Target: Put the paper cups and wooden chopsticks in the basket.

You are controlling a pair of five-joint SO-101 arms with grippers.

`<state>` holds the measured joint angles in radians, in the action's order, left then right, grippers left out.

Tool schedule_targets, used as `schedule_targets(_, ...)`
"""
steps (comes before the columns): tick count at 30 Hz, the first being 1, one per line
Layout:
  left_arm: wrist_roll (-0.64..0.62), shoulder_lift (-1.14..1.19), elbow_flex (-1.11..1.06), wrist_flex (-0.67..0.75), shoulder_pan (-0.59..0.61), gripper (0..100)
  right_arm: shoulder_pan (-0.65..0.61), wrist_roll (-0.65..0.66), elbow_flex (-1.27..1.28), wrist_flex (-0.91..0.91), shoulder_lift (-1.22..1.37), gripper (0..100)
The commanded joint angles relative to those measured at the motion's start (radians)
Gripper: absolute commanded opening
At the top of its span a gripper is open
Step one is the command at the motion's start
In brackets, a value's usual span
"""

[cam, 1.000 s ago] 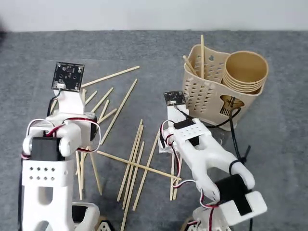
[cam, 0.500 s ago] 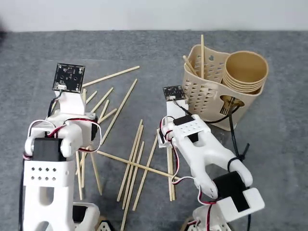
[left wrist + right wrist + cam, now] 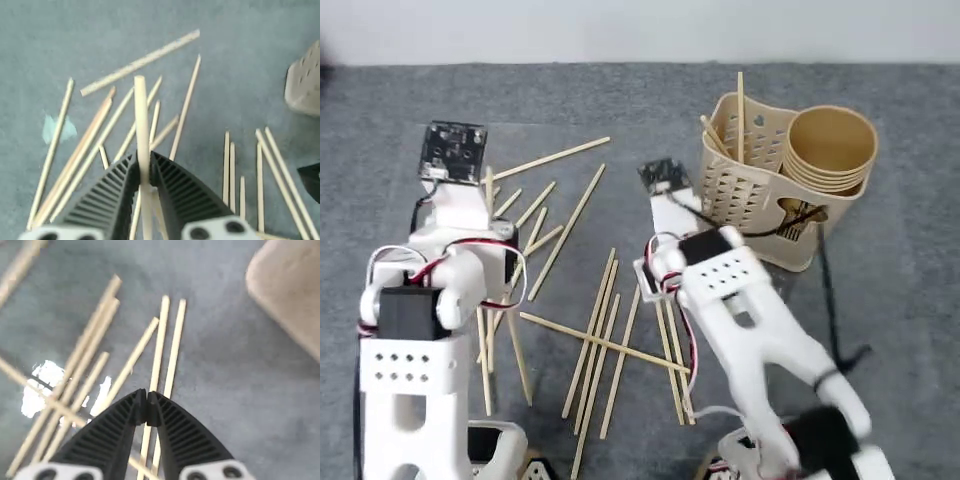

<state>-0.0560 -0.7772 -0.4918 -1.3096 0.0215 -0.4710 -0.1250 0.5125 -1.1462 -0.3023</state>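
Left jaws: clamped on one wooden chopstick (image 3: 141, 115), which juts forward past the tips.
Right jaws: pressed together with nothing between them, over a pair of chopsticks (image 3: 166, 350) lying side by side.
Basket (image 3: 745, 205): upright on the grey surface (image 3: 620, 100), just beside the right arm (image 3: 740, 300).
Paper cups (image 3: 832, 150): stacked inside the basket.
Basket chopsticks (image 3: 740, 100): a few standing in it beside the cups.
Loose chopsticks (image 3: 595, 335): scattered on the surface between the arms.

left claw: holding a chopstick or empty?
Holding. The left claw is shut on one chopstick, which pokes out past its tips.
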Motion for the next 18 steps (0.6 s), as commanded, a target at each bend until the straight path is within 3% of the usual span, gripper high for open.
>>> schedule_targets(1,0.000,-0.025,0.108,0.012,-0.006,1,-0.002,0.044,-0.146,-0.124,-0.157,0.9)
schedule_targets(6,0.005,-0.025,0.171,0.012,-0.008,1,0.002,0.077,-0.287,-0.237,-0.240,0.9)
schedule_targets(11,0.006,-0.025,0.173,-0.005,-0.002,1,0.088,0.117,-0.393,-0.260,-0.252,0.9)
schedule_targets(15,0.006,-0.025,0.173,-0.040,-0.006,1,0.102,0.124,-0.367,-0.308,-0.242,1.3)
schedule_targets(18,0.006,-0.025,0.171,-0.046,-0.006,1,0.074,0.110,-0.267,-0.325,-0.205,7.6)
